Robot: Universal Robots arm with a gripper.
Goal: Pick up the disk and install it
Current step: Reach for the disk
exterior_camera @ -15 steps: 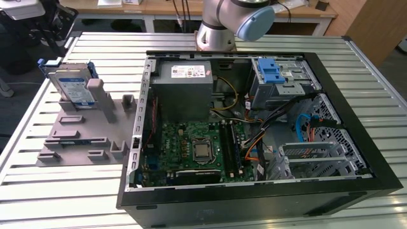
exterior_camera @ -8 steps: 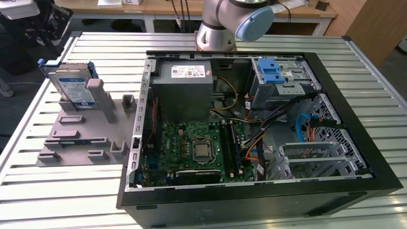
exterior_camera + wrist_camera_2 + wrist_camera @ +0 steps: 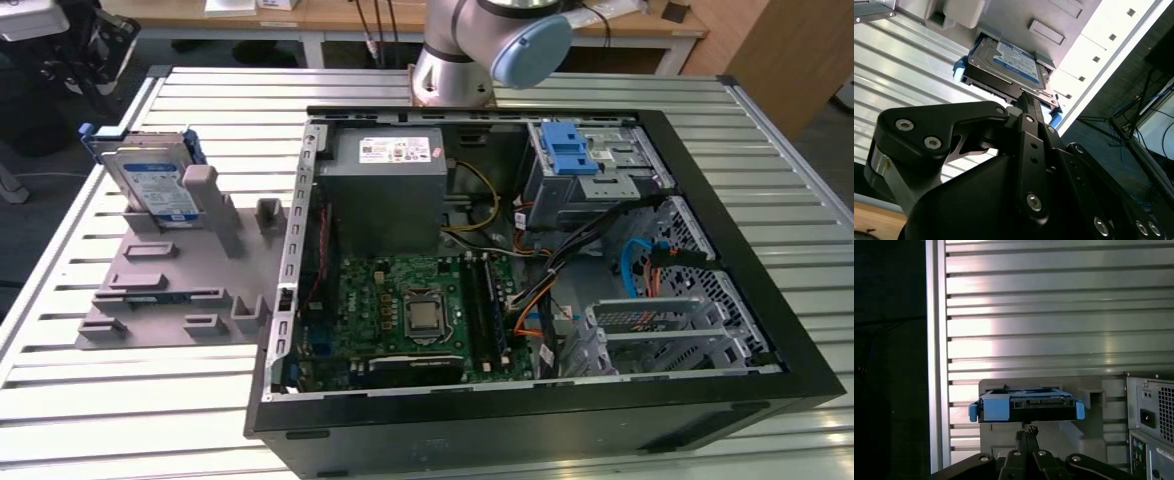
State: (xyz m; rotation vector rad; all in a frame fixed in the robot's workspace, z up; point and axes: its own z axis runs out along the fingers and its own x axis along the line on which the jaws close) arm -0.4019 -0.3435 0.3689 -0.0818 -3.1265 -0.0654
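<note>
The fingers [image 3: 1024, 436], pressed together on nothing, aim at the disk [image 3: 1026, 407] just ahead of their tips, propped at a tilt in a grey holder [image 3: 174, 290] on the counter [image 3: 134, 400], seemingly so its blue bracket [image 3: 994, 407] faces them, with the open computer case [image 3: 534, 430] off to one side.

The disk [image 3: 150, 183] is a flat, rectangular silver drive with a white-and-blue label on its broad face. A blue plastic bracket [image 3: 134, 138] runs along its edges. It stands on one edge at the far end of the grey stand [image 3: 174, 270], on the exterior view's left. It leans back a little, with one of the stand's posts against its labelled face. In the first wrist view the disk [image 3: 1026, 408] shows edge-on and level, its dark connector side out and a blue tab at each end. In the second wrist view its label [image 3: 1016, 60] faces out from the stand.
</note>
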